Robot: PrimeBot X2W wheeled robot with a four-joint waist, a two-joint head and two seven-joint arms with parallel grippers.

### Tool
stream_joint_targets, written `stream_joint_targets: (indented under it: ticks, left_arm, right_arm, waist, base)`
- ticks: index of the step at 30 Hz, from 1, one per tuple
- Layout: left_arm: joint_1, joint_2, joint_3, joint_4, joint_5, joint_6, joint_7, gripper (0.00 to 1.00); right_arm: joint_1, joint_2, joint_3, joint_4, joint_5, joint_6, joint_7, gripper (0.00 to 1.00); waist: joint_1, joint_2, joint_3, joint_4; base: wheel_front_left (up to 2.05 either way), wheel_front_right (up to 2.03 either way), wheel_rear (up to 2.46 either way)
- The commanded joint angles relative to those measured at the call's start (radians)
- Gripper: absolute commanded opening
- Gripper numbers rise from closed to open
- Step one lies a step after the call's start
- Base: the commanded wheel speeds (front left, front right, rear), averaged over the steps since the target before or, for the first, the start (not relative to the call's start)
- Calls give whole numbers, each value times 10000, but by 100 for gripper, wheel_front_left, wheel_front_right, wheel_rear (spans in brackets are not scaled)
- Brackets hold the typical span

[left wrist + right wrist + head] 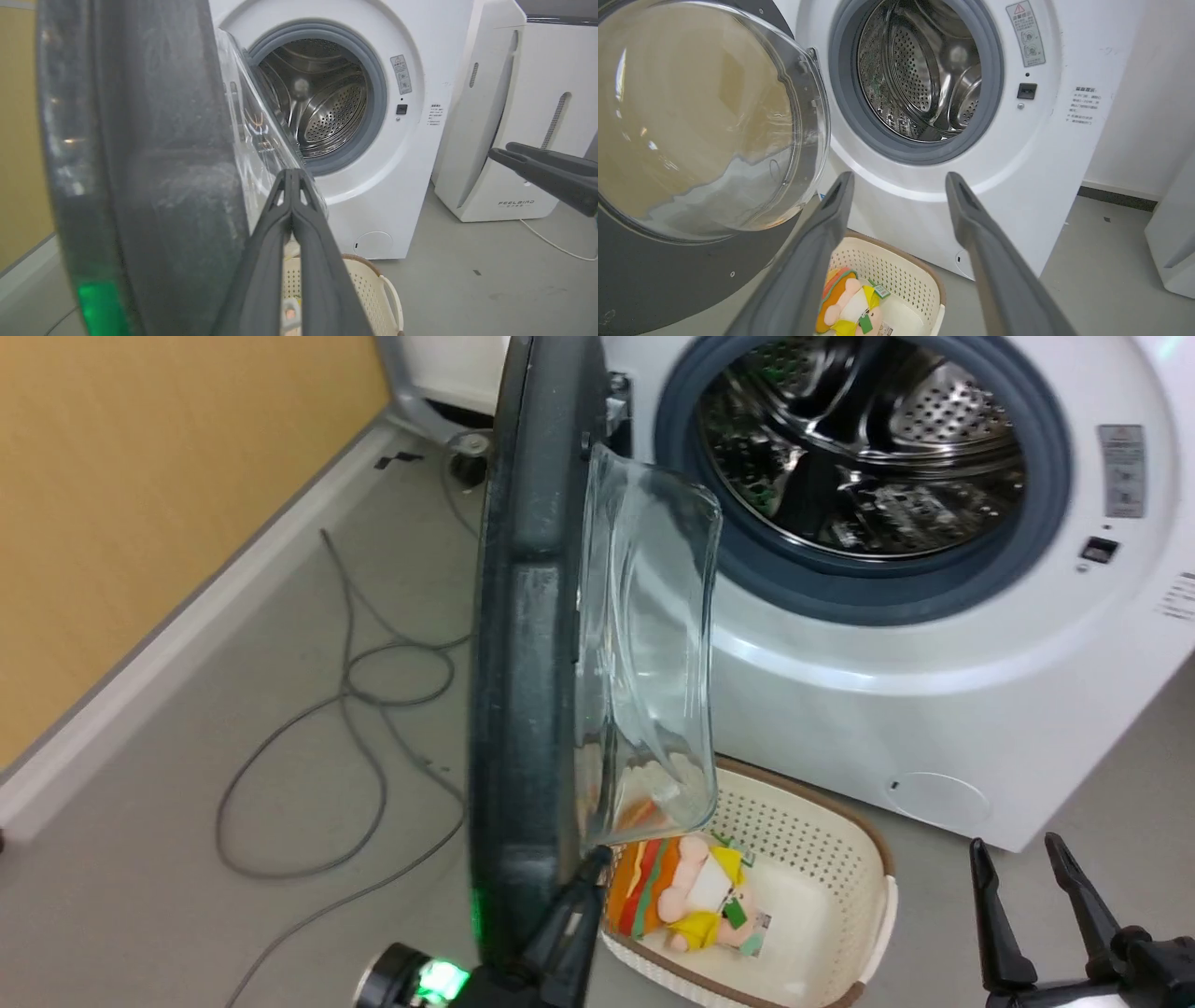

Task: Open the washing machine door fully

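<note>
White steel fills most of what I see: the washing machine (934, 709) sits on the grey floor with its drum opening uncovered and the grey gasket in plain sight. The washing machine door (523, 663) is unlatched and swung out on its hinge at the machine's left side. It stands roughly square to the front, edge-on to the robot's head, and its clear glass bowl (653, 644) bulges toward the robot's right. A cream perforated basket (840, 859) rests on the floor just in front of the machine, under the door's lower edge, with a striped plush toy (695, 896) lying in it.

The left end effector (292, 177) has its 2 fingers pressed together with nothing between them. The tips rest against the door's inner face, low down beside the glass. The right end effector (1016, 845) hangs well apart from the door, its fingers spread and empty.

I would say the job is about half done. The latch is free and the opening is exposed, but the door looks to have more swing left toward the yellow wall (140, 523). A further push from the inner side seems to be what remains.
</note>
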Motion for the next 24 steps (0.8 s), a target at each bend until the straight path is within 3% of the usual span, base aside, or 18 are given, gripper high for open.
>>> stream_joint_targets:
  ticks: [1, 13, 24]
  left_arm:
    - [216, 74, 243, -18, 37, 130, 20, 0]
    - [170, 315, 1949, -46, -181, 439, 20, 0]
    - [-1003, 546, 4604, 883, -610, 681, 20, 0]
  right_arm:
    - [-163, 37, -6, -21, -29, 6, -44, 100]
    - [-257, 38, 25, -46, -93, 6, -44, 100]
    - [-600, 38, 26, -157, -515, 6, -44, 100]
  waist:
    - [0, 0, 92, 264]
    - [0, 0, 308, 689]
    - [0, 0, 1042, 417]
  base:
    - [0, 0, 0]
    - [0, 0, 0]
    - [0, 0, 0]
